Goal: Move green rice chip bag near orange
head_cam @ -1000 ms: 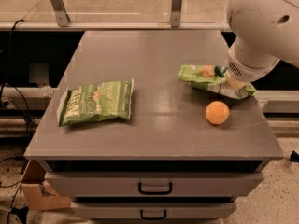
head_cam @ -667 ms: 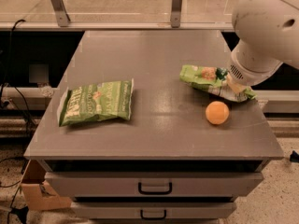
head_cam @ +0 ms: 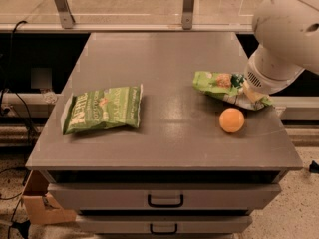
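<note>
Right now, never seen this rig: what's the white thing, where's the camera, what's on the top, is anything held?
The white rounded body at upper right is the robot's arm; its gripper sits at the right end of the green rice chip bag, mostly hidden by the arm, so a hold cannot be confirmed. One camera looks down on the grey cabinet top from the drawer side. The orange lies just in front of that bag. A flatter green snack bag lies at the left.
</note>
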Robot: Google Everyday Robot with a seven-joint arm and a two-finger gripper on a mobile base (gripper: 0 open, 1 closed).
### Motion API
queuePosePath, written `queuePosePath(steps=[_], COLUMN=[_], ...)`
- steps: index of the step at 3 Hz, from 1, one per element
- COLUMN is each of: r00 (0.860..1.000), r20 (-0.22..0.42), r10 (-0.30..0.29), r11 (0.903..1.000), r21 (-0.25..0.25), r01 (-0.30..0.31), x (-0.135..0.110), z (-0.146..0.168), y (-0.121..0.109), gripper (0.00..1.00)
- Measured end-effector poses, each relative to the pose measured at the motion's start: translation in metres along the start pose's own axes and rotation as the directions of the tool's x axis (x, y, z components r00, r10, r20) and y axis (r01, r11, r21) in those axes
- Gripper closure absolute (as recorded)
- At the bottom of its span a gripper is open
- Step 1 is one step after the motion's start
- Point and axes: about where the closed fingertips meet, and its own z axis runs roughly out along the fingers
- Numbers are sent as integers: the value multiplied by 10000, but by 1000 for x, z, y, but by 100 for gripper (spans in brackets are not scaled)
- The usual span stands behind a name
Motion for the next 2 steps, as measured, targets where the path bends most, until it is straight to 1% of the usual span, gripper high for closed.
queuePosePath(steps=[2], r00=[10000], r20=[-49], r10=[-25], r11=[10000], r21=[-28], r01=[25], x=[0], z=[3], y=[1], gripper=[38])
